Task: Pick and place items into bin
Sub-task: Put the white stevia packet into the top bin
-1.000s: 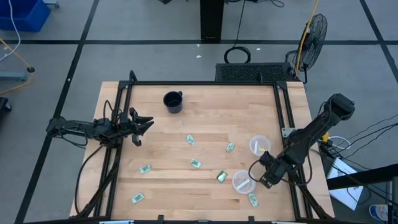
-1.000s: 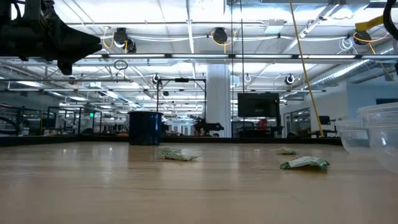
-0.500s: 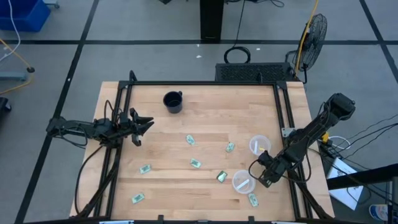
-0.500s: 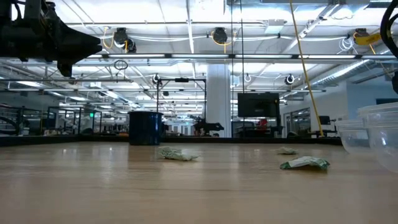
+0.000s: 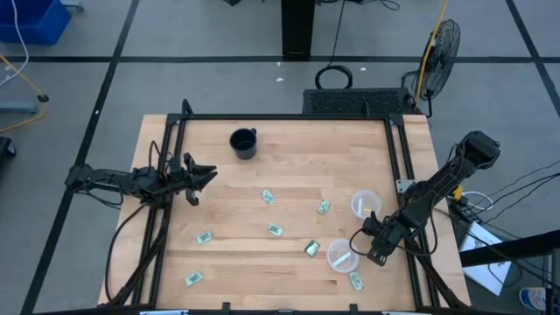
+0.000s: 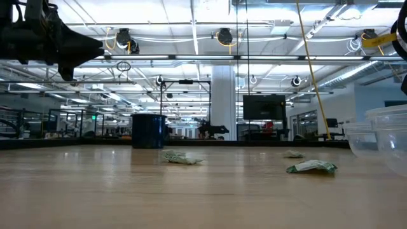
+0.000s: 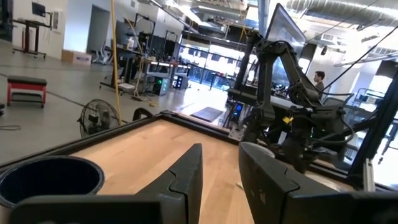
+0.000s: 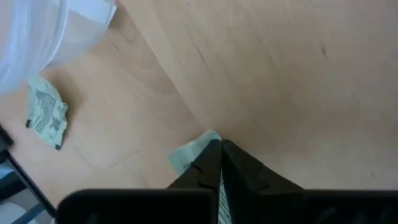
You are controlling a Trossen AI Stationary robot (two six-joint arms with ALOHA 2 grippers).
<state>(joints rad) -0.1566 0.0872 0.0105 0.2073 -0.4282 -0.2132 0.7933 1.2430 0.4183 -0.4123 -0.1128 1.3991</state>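
Observation:
Several small pale green and white packets lie flat on the wooden table, among them one [image 5: 268, 198] near the middle, one [image 5: 311, 248] beside a clear cup and one [image 5: 356, 281] at the near edge. My right gripper [image 5: 357, 240] is beside the nearer clear cup [image 5: 341, 255], shut on one more packet [image 8: 189, 154]. My left gripper [image 5: 199, 175] waits open above the table's left side, level, near the black mug [image 5: 243, 143]. The low view shows packets [image 6: 181, 158] [image 6: 311, 167] lying on the tabletop. My right gripper pinches a pale green and white packet between its two fingers [image 8: 205, 165]. One corner of the wrapper [image 8: 186, 155] sticks out beside the fingertips, and the rest is hidden by the fingers. The fingers point down at the table from above, and the packet still rests on the table.
Two clear plastic cups stand at the table's right side, one [image 5: 366, 205] farther, one [image 5: 341, 255] nearer; the nearer one's rim [image 8: 37, 37] and a loose packet [image 8: 45, 112] show in the right wrist view. A black frame [image 5: 289, 118] runs around the table.
My right arm has shifted slightly, and a part of it has come into the low view's upper right corner. The packets on the table and my left arm have kept still.

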